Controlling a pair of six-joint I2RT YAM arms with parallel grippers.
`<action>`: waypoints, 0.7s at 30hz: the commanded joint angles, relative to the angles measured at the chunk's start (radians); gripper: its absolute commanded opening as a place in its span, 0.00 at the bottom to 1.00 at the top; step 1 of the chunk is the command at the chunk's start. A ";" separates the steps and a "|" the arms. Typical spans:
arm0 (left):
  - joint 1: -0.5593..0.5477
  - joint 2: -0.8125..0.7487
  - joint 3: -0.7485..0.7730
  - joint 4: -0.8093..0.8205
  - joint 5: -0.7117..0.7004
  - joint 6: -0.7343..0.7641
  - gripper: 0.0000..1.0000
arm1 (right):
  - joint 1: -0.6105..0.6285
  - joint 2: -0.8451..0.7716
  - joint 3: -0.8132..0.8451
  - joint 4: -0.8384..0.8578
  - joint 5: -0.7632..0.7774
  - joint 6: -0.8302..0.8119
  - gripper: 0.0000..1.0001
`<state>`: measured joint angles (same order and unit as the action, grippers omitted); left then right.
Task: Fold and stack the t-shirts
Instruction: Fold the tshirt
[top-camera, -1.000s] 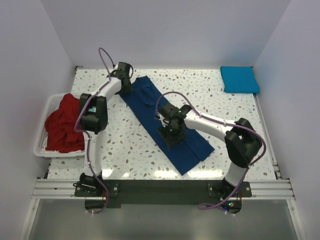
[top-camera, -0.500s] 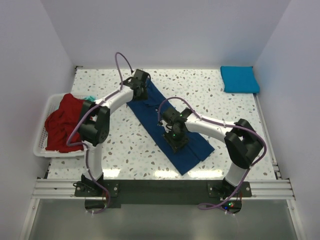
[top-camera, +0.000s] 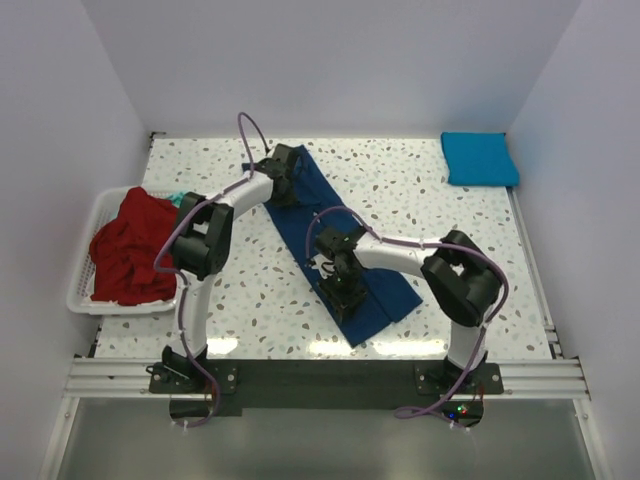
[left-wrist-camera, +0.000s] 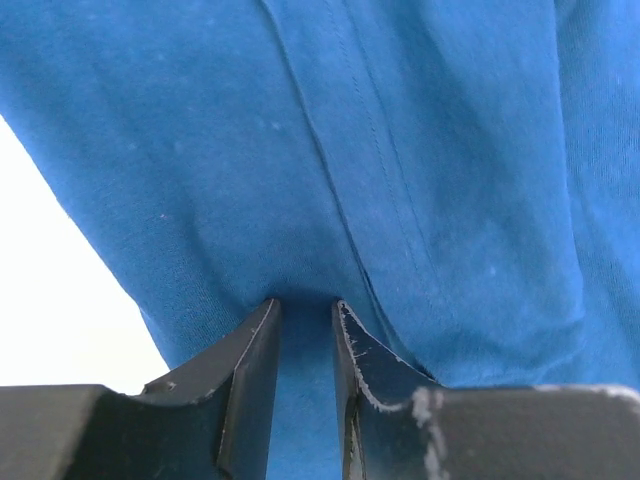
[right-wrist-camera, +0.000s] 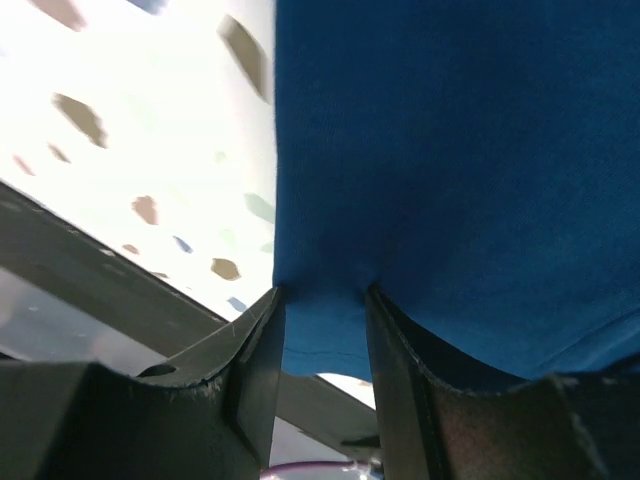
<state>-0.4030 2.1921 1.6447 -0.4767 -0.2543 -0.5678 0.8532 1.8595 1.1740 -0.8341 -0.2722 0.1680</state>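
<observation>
A navy blue t-shirt (top-camera: 300, 228) lies as a long diagonal strip on the speckled table. My left gripper (top-camera: 283, 172) is at its far end, and in the left wrist view it (left-wrist-camera: 305, 305) is shut on a bunched ridge of the blue cloth (left-wrist-camera: 400, 150). My right gripper (top-camera: 342, 292) sits at the shirt's near left edge. The right wrist view shows it (right-wrist-camera: 322, 292) pinching the hem of the cloth (right-wrist-camera: 450, 150), with table beyond it. A folded turquoise-blue t-shirt (top-camera: 479, 158) rests at the far right corner. A red t-shirt (top-camera: 125, 245) is heaped in the basket.
The white slatted basket (top-camera: 84, 300) stands at the table's left edge, with a scrap of teal cloth (top-camera: 180, 196) showing at its far corner. The black rail (top-camera: 320, 375) with both arm bases runs along the near edge. White walls close in three sides.
The left gripper slid right along the shirt's far end and the right gripper moved to its near left edge. Both jaws closed onto the cloth.
</observation>
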 joint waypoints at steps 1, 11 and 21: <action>0.030 0.118 0.078 0.019 -0.011 0.058 0.33 | 0.010 0.059 0.065 0.075 -0.100 0.019 0.42; 0.081 0.253 0.293 0.102 0.066 0.177 0.47 | 0.041 0.266 0.395 0.072 -0.154 0.080 0.42; 0.093 0.077 0.218 0.176 0.079 0.224 0.62 | 0.017 -0.006 0.400 -0.089 0.046 0.132 0.52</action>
<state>-0.3271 2.3714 1.8973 -0.3496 -0.1848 -0.3779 0.8860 2.0422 1.6020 -0.8330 -0.3550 0.2623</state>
